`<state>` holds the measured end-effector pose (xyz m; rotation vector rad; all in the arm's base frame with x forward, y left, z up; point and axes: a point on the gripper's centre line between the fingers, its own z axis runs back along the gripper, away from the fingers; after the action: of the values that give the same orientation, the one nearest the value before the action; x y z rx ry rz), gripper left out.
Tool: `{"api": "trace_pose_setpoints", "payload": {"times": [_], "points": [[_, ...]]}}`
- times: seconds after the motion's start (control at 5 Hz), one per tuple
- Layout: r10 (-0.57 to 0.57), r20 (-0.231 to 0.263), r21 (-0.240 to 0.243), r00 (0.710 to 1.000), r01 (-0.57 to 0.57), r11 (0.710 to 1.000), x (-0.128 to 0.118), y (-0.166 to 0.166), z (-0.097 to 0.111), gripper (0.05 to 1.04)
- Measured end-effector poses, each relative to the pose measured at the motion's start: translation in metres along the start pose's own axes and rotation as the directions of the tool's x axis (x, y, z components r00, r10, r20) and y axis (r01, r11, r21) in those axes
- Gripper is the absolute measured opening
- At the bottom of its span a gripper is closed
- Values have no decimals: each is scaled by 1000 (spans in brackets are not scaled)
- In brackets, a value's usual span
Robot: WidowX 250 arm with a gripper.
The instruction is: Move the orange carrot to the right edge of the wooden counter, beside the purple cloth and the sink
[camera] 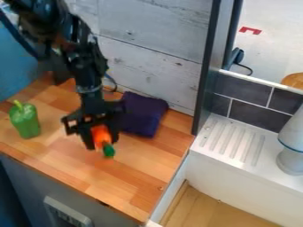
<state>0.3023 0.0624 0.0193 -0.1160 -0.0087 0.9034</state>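
The black gripper (102, 141) hangs over the middle of the wooden counter, pointing down. Between its two fingers is an orange carrot-like toy (101, 134) with a green end (108, 150) that points down toward the counter; the fingers are closed around the orange part. Whether the green end touches the wood I cannot tell. Just right of the gripper and behind it lies a folded dark purple cloth (142, 114). A green toy bell pepper (25, 119) stands on the counter at the left.
The wooden counter (127, 177) ends at a front edge on the lower left. A dark upright post (208, 66) rises at its right back corner. Beyond are a white sink unit (237, 177) with a ribbed drainboard (228, 141) and a grey-white object (291, 146).
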Motion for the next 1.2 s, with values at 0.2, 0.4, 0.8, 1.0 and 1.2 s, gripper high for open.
{"api": "trace_pose_setpoints", "payload": {"times": [0.2, 0.4, 0.8, 1.0, 1.2], "points": [[-190, -5, -42, 982, 190, 981, -21, -29, 17, 624], [-334, 24, -86, 942, 334, 939, -39, -62, 20, 624], [-453, 35, -88, 891, 454, 886, -65, -115, -6, 624], [-467, 41, -59, 883, 468, 882, -58, -120, -16, 624], [-502, 46, 21, 864, 502, 865, -45, -120, -21, 624]]}}
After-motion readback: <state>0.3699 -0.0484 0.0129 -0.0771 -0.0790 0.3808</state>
